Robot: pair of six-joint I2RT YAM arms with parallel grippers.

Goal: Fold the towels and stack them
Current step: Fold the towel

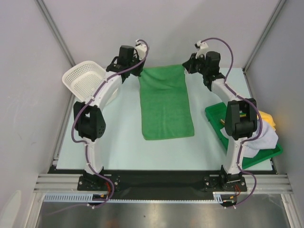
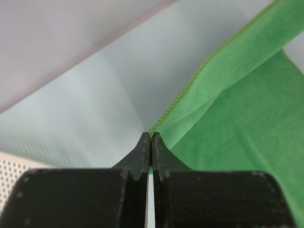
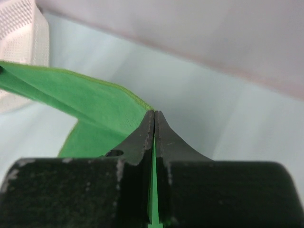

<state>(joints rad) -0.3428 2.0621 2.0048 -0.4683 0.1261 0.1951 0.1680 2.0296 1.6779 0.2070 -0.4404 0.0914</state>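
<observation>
A green towel (image 1: pixel 166 103) lies lengthwise in the middle of the table, its near end flat and its far edge lifted. My left gripper (image 1: pixel 138 71) is shut on the towel's far left corner; in the left wrist view the green hem (image 2: pixel 228 80) runs up from the closed fingertips (image 2: pixel 151 137). My right gripper (image 1: pixel 186 67) is shut on the far right corner; in the right wrist view the green cloth (image 3: pixel 95 107) hangs left from the closed fingertips (image 3: pixel 155 115). More towels, white (image 1: pixel 266 137) and yellow (image 1: pixel 267 117), lie on a green tray at the right.
A white mesh basket (image 1: pixel 88 80) stands at the far left, also in the right wrist view (image 3: pixel 21 42). The green tray (image 1: pixel 216 114) sits by the right arm. Grey walls enclose the table at the back and sides.
</observation>
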